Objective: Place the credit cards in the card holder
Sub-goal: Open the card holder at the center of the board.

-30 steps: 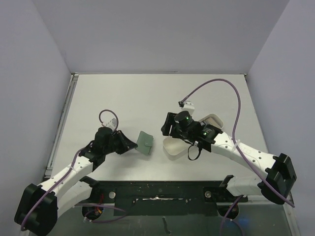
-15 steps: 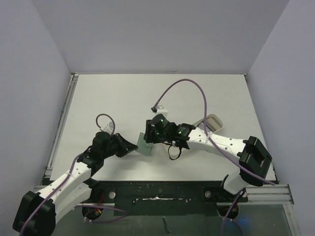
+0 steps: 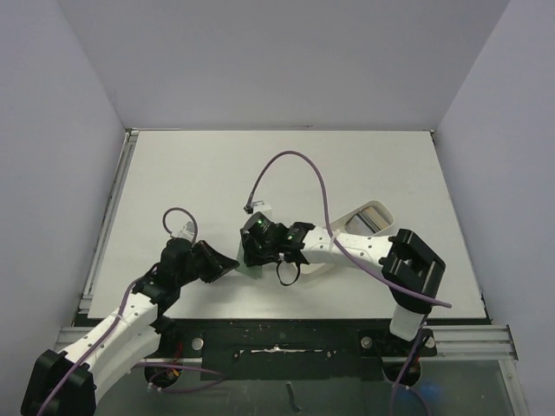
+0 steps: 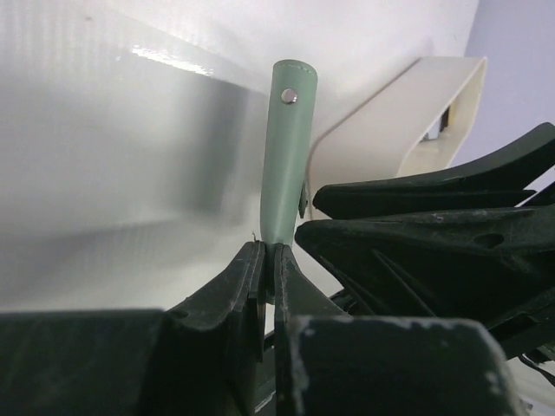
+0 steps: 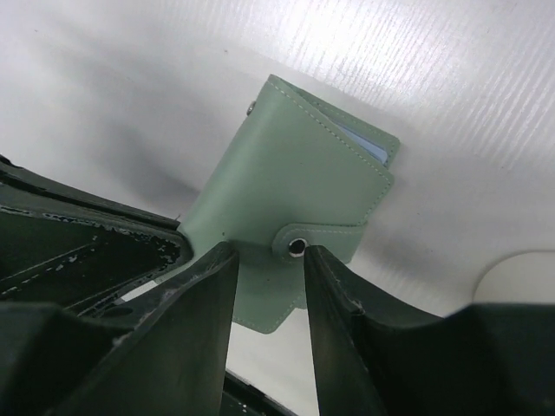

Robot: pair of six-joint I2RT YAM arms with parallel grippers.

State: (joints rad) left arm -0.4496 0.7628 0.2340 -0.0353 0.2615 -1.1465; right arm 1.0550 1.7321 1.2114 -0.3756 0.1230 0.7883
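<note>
The card holder (image 5: 295,173), a grey-green folded wallet with a snap tab, is held upright above the table. My left gripper (image 4: 269,251) is shut on its near edge, and the wallet (image 4: 288,156) rises straight out of the jaws. My right gripper (image 5: 269,251) is partly open, with its fingertips either side of the snap tab and resting against the wallet's face. From above, the right gripper (image 3: 257,251) covers most of the wallet (image 3: 249,265), and the left gripper (image 3: 232,263) meets it from the left. The credit cards cannot be made out; a grey patch shows inside the tray.
A long white oval tray (image 3: 381,208) lies to the right of the wallet, behind the right arm. It shows as a pale wall (image 4: 390,121) in the left wrist view and as a corner (image 5: 520,277) in the right wrist view. A purple cable (image 3: 286,160) loops above the right wrist.
My right arm has swung left from the tray to the wallet, and its jaws have narrowed. My left gripper, still holding the wallet, has shifted slightly down and left.
</note>
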